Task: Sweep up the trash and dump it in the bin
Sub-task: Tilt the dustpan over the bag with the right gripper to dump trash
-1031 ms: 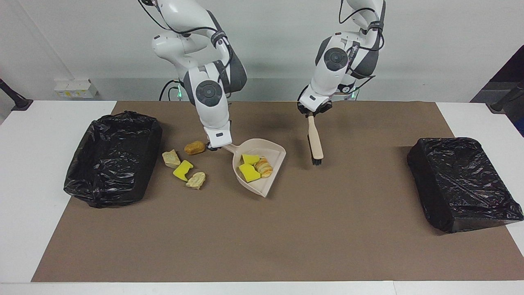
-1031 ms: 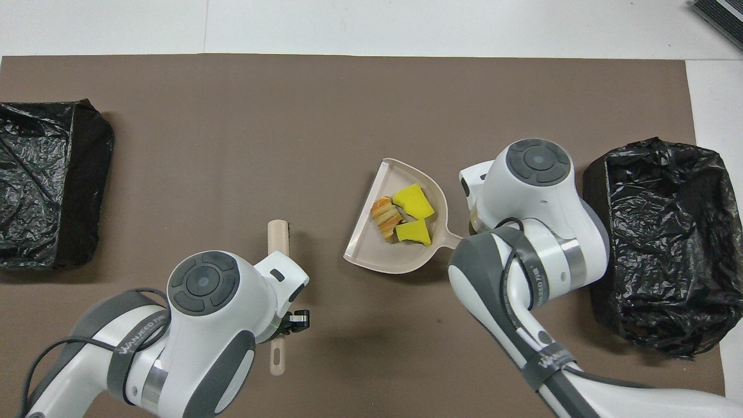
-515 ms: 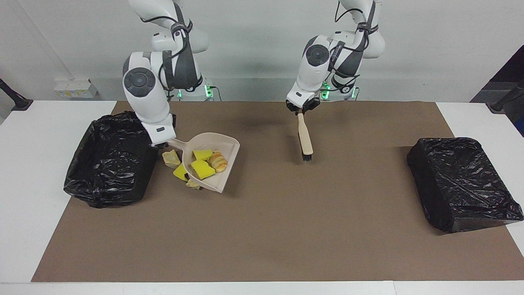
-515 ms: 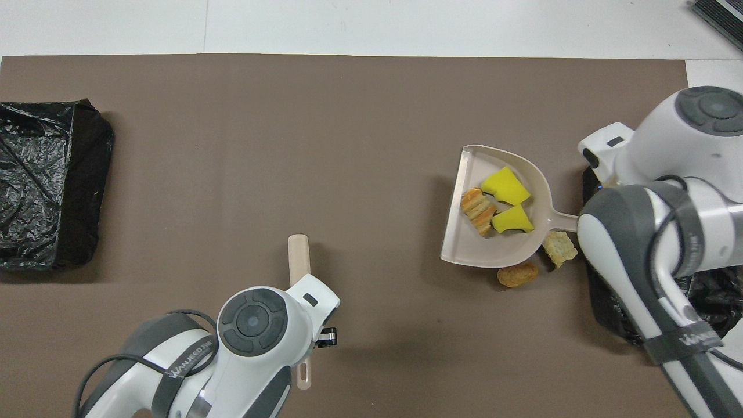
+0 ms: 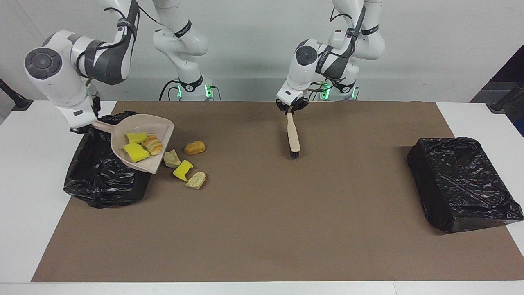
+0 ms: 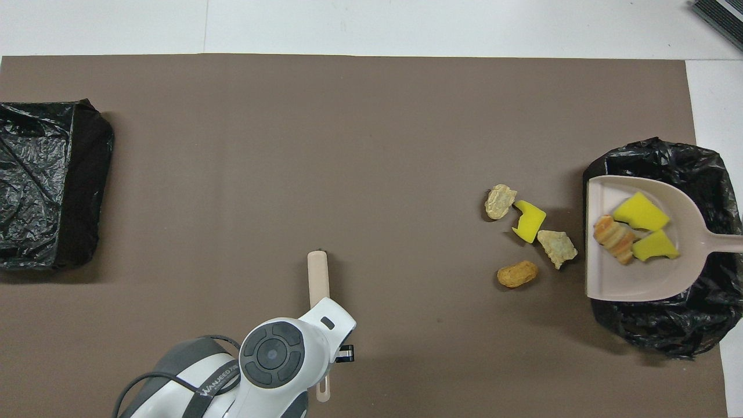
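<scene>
Surface: a white table [image 5: 24,196] is carrying a large brown mat [image 5: 262,229], flat and matte, under a plain pale wall [image 5: 430,45].

Bins: two tubs lined with crinkled glossy black plastic are sitting at the mat's two ends. The bin at the right arm's end [image 5: 102,180] is lying partly under the dustpan; the bin at the left arm's end [image 5: 462,184] is standing well apart from everything else.

Dustpan [image 5: 141,141]: beige smooth plastic, a shallow scoop with a straight lip and a stub handle. It is hanging tilted over the near bin's rim, its lip reaching over the mat. The right gripper [image 5: 84,128] is clamping its handle, fingers closed on it.

Brush [image 5: 292,135]: a pale wooden handle with short black bristles, hanging bristles-down over the mat's middle, toward the robots. The left gripper [image 5: 291,107] is holding its upper end, fingers pressed shut on the handle.

Trash in the dustpan: two bright yellow sponge chunks [image 5: 136,146] and one ridged orange bread-like lump [image 5: 153,144] are lying together.

Trash on the mat, just beside the dustpan's lip: a tan crumbly lump [image 5: 171,158], a notched yellow sponge piece [image 5: 182,170], a beige rough lump [image 5: 196,180], and a smooth orange-brown oval lump [image 5: 195,147] lying nearest to the robots.
</scene>
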Action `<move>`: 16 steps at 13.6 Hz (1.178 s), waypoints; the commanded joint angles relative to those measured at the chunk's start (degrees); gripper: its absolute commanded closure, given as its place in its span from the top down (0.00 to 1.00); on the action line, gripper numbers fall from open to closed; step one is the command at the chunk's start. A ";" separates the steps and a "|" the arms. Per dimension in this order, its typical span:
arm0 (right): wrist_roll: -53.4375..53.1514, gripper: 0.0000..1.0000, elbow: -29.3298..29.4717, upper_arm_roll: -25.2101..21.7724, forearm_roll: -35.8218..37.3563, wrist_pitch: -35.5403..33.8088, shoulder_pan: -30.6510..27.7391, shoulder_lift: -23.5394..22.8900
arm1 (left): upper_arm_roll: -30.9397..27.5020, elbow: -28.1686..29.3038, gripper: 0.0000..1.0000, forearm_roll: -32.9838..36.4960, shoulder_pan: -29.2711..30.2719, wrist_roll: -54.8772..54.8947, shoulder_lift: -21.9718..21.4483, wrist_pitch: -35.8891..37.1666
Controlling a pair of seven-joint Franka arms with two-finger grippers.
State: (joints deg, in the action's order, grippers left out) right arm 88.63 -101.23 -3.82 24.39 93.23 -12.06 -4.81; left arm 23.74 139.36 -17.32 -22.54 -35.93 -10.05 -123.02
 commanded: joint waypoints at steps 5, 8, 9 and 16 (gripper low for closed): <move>10.14 0.00 -0.45 0.92 15.85 8.78 -9.46 1.03 | -0.88 3.19 0.00 -2.90 -4.17 -0.54 -1.38 -2.67; 13.67 0.00 -1.16 1.09 20.84 11.61 -10.97 0.86 | -0.88 3.19 0.00 -2.90 -4.00 -0.54 -1.29 -2.84; 13.76 0.00 -1.16 1.10 22.61 11.62 -10.45 0.86 | -0.88 3.19 0.00 -2.90 -4.00 -0.45 -1.29 -2.76; 13.94 0.00 0.60 1.71 28.78 10.65 -8.08 0.33 | -0.88 3.19 0.00 -2.90 -3.73 -0.45 -1.29 -2.58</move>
State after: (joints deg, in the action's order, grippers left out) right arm 101.25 -101.25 -2.45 51.55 104.47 -20.75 -4.81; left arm 23.48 141.09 -19.37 -25.45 -36.09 -10.05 -124.38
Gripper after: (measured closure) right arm 0.678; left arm 0.731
